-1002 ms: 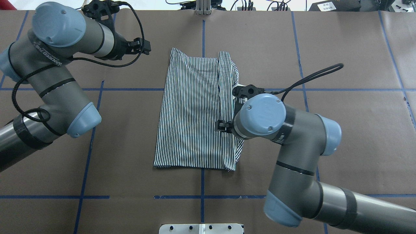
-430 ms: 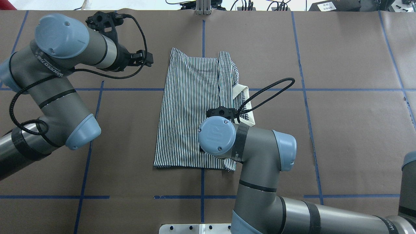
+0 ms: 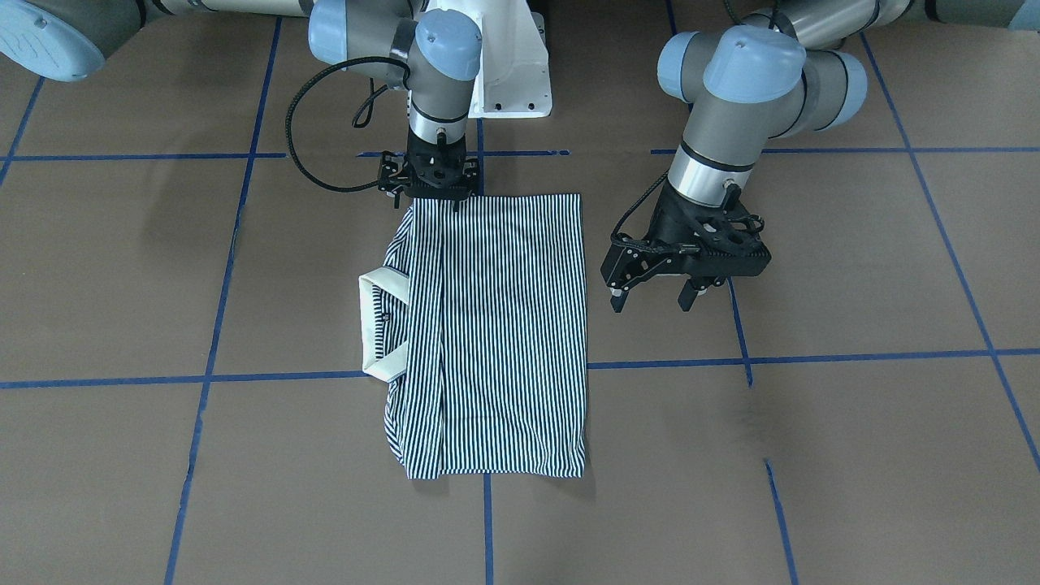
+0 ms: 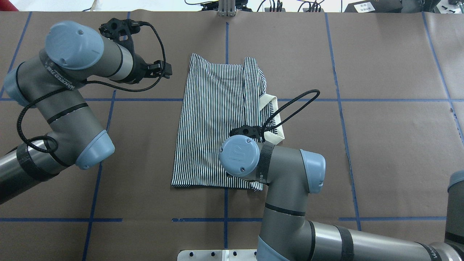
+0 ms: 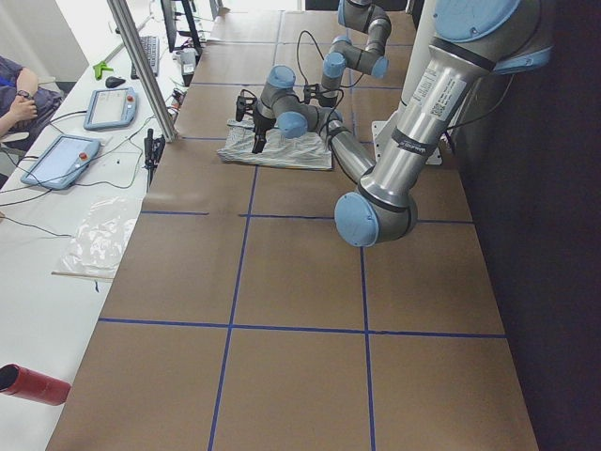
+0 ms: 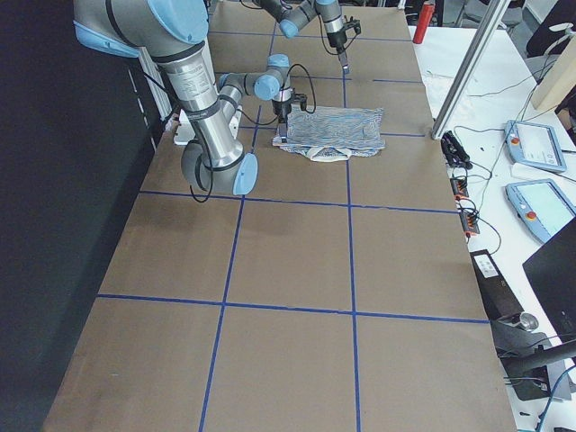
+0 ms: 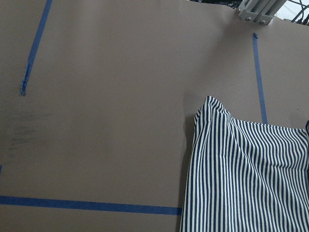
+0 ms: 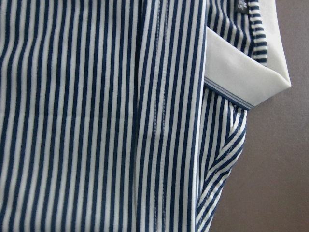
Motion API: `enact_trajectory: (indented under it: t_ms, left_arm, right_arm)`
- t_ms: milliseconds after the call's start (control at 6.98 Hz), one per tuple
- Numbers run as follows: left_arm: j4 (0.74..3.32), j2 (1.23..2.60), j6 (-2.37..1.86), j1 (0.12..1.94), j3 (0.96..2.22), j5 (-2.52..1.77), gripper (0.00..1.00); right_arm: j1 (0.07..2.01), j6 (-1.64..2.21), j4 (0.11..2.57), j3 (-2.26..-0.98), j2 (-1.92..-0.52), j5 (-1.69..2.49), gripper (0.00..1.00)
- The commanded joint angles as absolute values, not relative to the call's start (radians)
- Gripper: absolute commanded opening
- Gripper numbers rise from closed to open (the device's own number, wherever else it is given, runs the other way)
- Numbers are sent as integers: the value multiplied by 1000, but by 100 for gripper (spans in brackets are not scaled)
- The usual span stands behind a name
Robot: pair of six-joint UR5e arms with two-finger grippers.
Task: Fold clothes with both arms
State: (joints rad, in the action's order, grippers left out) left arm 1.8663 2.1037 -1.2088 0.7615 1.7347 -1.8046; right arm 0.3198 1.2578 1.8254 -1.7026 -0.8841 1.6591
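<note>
Nearest the robot's base, the right arm's blue wrist cap [image 4: 239, 155] bears an embossed logo. Below it the right gripper [image 3: 432, 188] stands upright on the near hem of the striped polo shirt [image 4: 214, 123]; its claw is open, not pinching the cloth. The shirt lies folded into a rectangle at the middle of the brown table [image 4: 380, 145], across the blue tape lines [image 4: 145, 99], with its cream collar [image 3: 372, 325] jutting out on the robot's right. Farther off, the left gripper [image 3: 650, 296] hovers beside the shirt's left edge, claw spread, touching nothing. White lettering on the left arm's black strap [image 4: 58, 74] is too small to read.
</note>
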Motion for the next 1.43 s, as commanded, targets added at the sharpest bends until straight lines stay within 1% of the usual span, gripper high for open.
enact_trajectory:
  t_ms: [0, 1002, 1289]
  left_arm:
    - [1867, 2103, -1209, 761, 1732, -1804, 100]
    - [1933, 2105, -1210, 761, 1697, -1804, 100]
    - [1974, 2105, -1213, 761, 1677, -1804, 100]
  right_arm:
    - [319, 1229, 1832, -1689, -894, 1660, 100]
    - [345, 1172, 1861, -1701, -923, 1678, 100]
    - [351, 1167, 1861, -1753, -977, 1678, 100]
